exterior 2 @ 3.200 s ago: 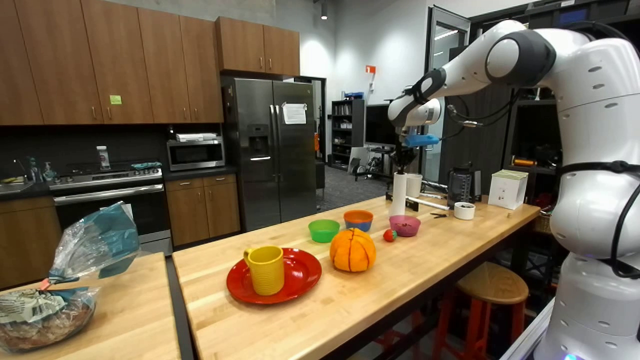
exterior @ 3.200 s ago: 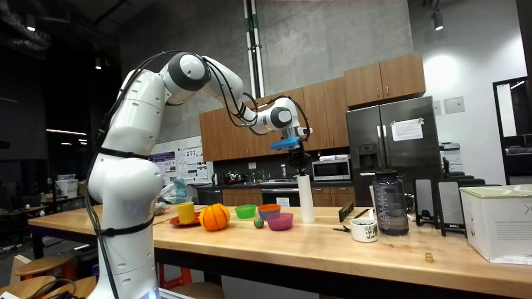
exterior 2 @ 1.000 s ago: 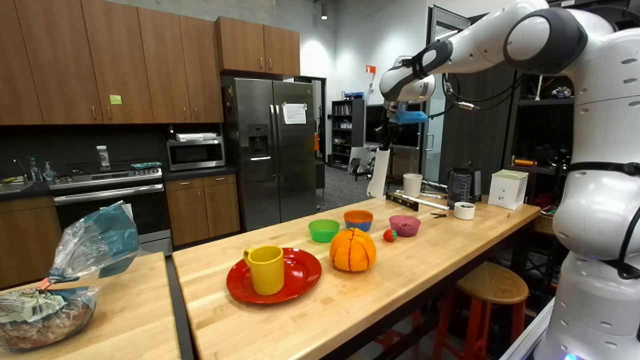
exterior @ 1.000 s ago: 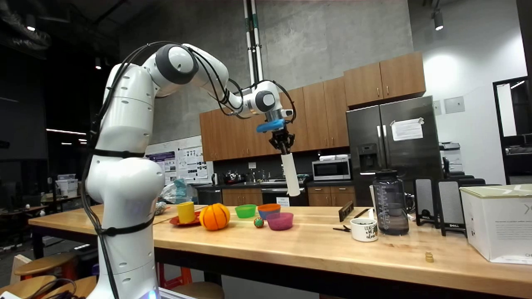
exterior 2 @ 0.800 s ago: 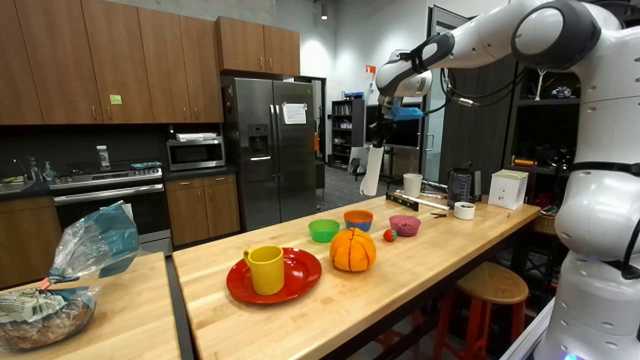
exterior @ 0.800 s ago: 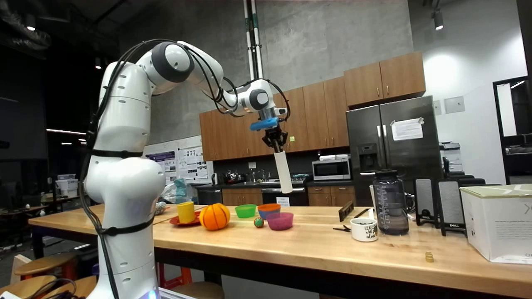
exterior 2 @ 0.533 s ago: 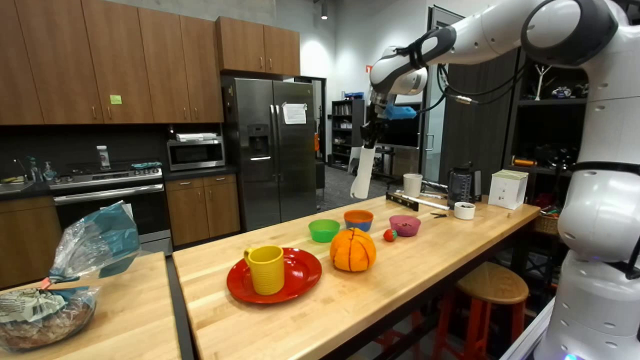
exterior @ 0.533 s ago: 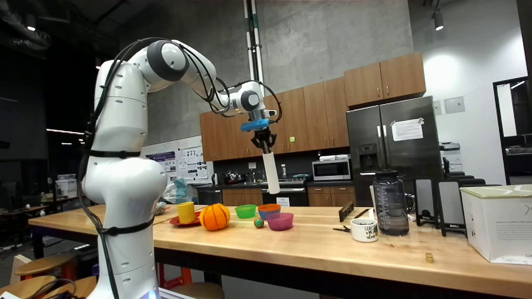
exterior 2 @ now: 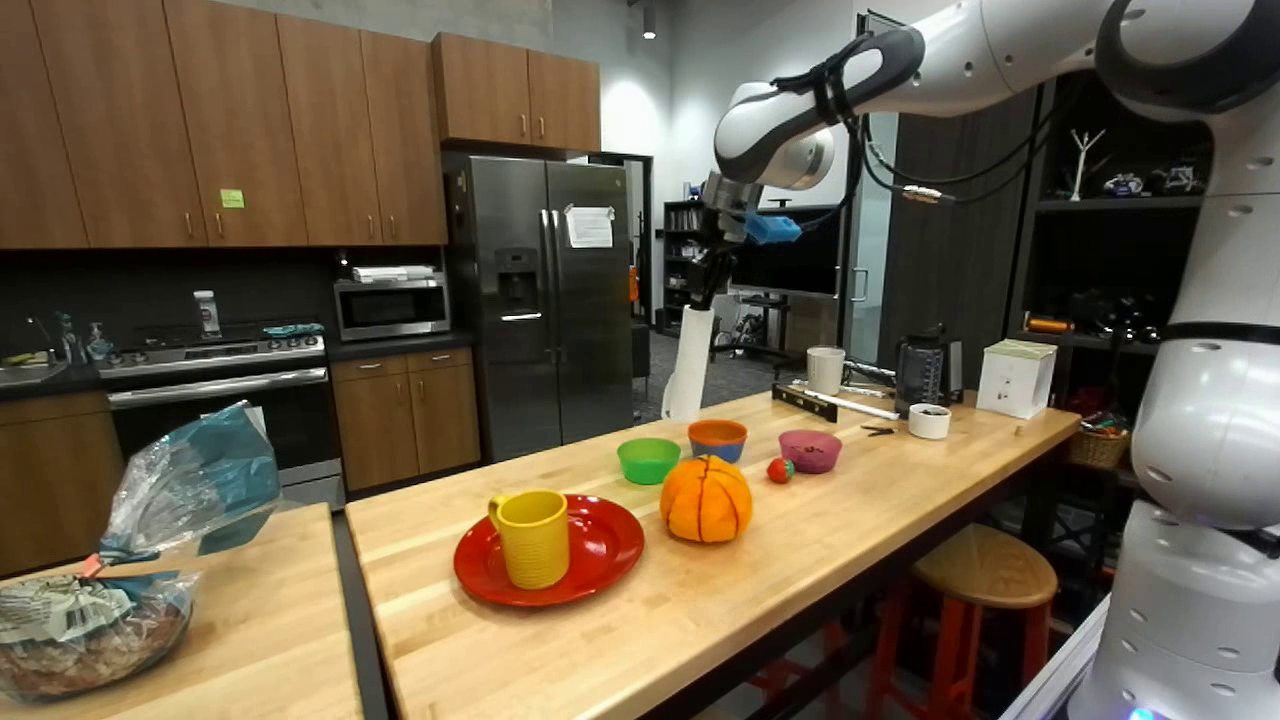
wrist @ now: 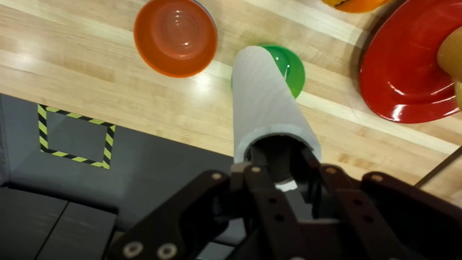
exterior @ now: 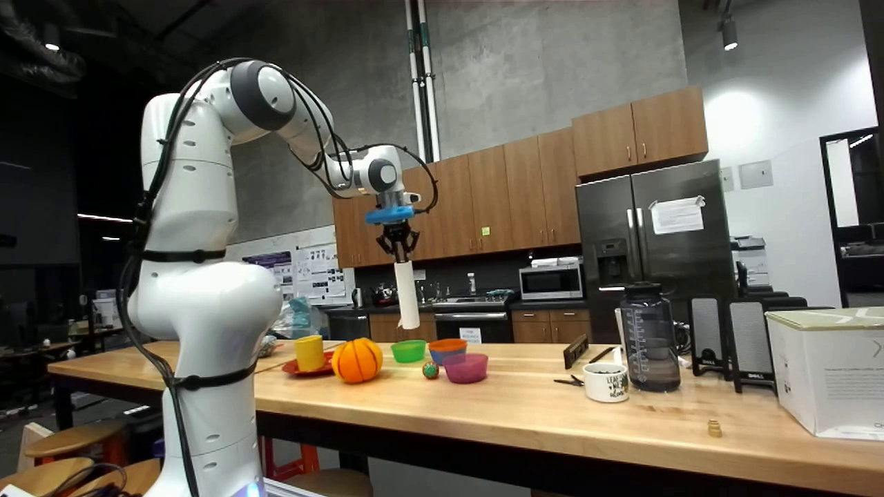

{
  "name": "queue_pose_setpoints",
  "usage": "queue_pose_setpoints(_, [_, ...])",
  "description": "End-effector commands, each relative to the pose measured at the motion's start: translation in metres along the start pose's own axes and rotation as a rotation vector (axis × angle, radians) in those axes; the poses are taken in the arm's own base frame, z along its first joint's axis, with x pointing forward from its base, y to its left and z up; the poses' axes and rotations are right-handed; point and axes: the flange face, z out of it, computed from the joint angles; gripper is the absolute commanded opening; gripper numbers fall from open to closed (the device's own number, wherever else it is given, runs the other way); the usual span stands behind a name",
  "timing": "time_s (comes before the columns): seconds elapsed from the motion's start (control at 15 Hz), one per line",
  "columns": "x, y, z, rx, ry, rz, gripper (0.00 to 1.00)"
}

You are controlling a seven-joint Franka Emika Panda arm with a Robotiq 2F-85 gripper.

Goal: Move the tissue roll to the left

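Here, roll [exterior: 407, 295] above kitchen table [exterior: 539, 408]

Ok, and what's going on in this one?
A robot's gripper holds a white tissue roll in the air, clear of the table. Its fingers reach into the roll's open top end; exactly how they grip is hard to tell. The roll leans slightly and is not yet set down. In the wrist view it partly covers the green bowl. A yellow mug stands on a red plate on the same table.
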Motion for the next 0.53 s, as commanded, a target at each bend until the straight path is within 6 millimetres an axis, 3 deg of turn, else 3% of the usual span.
queue_pose_setpoints(0.0, [-0.005, -0.046, -0.001, 0.033, -0.010, -0.107, 0.53])
queue_pose_setpoints(0.27, [-0.001, -0.096, 0.014, 0.051, -0.035, -0.190, 0.53])
queue_pose_setpoints(0.47, [0.001, -0.122, 0.032, 0.038, -0.063, -0.251, 0.53])
